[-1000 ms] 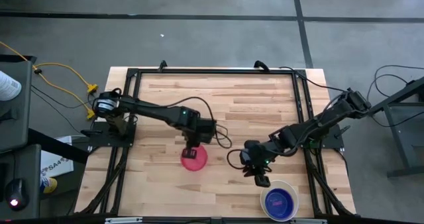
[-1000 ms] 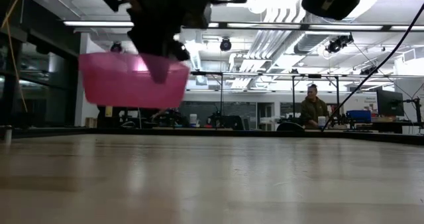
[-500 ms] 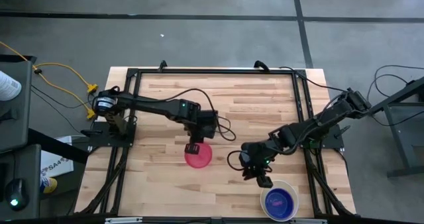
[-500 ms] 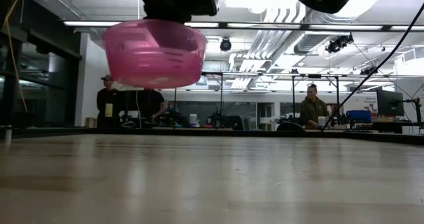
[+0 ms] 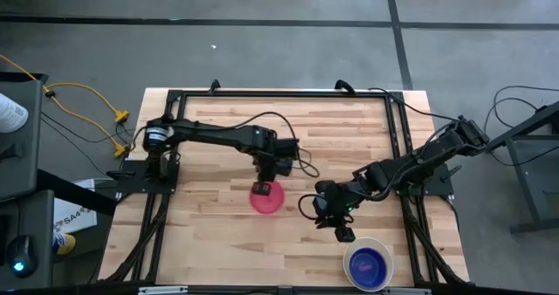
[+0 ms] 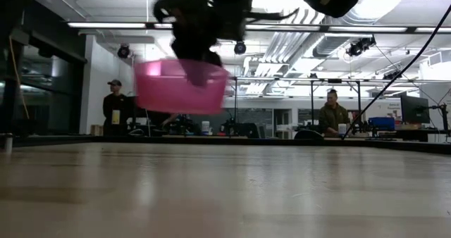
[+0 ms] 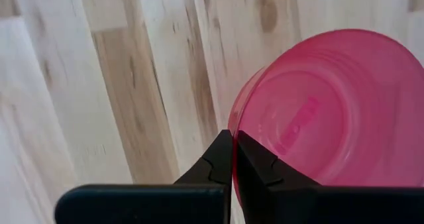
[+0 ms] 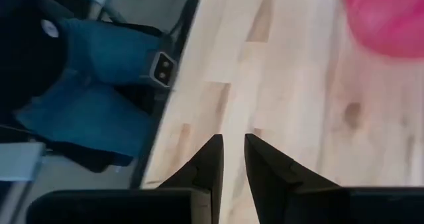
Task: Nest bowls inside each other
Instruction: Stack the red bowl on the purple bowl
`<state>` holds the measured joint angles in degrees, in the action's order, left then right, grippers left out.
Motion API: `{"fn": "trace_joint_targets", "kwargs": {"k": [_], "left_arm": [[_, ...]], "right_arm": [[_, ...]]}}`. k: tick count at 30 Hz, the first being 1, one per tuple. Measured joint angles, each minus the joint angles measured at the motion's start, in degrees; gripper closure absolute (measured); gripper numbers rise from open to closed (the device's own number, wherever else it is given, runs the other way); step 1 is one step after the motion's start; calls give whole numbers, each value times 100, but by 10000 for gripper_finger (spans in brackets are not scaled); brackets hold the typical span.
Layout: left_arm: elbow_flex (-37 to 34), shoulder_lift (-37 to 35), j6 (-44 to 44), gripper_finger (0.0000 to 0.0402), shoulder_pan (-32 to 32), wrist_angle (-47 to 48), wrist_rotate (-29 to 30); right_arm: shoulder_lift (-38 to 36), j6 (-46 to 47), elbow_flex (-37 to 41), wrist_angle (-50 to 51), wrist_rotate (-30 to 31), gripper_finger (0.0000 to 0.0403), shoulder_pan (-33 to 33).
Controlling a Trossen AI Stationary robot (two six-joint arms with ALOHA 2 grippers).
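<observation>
Two arms reach over the wooden table point(image 5: 218, 243) in the high view. The left gripper point(image 5: 261, 188), at frame centre, is clamped on the rim of the pinkish-red bowl point(image 5: 270, 199). The right gripper point(image 5: 344, 234), lower right of centre, has narrowly parted fingers holding nothing; the blue bowl point(image 5: 368, 264) sits inside the white bowl point(image 5: 385, 251) just below it. Low view: the pinkish-red bowl point(image 6: 180, 87) hangs above the tabletop, upper left of centre. Left wrist view: closed fingers point(image 7: 215, 164) pinch the bowl's point(image 7: 331, 111) rim at lower centre. Right wrist view: a slim gap shows between the fingers point(image 8: 207, 161); the pinkish-red bowl point(image 8: 387, 18) lies upper right.
</observation>
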<state>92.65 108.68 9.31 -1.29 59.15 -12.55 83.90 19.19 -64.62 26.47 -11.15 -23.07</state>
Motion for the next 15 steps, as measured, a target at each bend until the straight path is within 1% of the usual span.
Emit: {"fn": "trace_joint_targets", "kwargs": {"k": [2, 6, 8, 10, 15], "left_arm": [[106, 120, 158, 401, -19, -118, 23], [412, 342, 352, 401, -30, -34, -130], [627, 460, 448, 401, -57, 159, -182], [836, 510, 525, 401, -62, 178, -253], [1144, 636, 703, 401, -60, 357, -320]], "right_arm": [[0, -156, 2, 55, 158, 348, -1], [0, -409, -2, 173, 410, 348, 20], [0, -452, -2, 229, 525, 348, 36], [0, -502, 0, 361, 552, 348, 77], [0, -554, 0, 301, 611, 348, 87]]}}
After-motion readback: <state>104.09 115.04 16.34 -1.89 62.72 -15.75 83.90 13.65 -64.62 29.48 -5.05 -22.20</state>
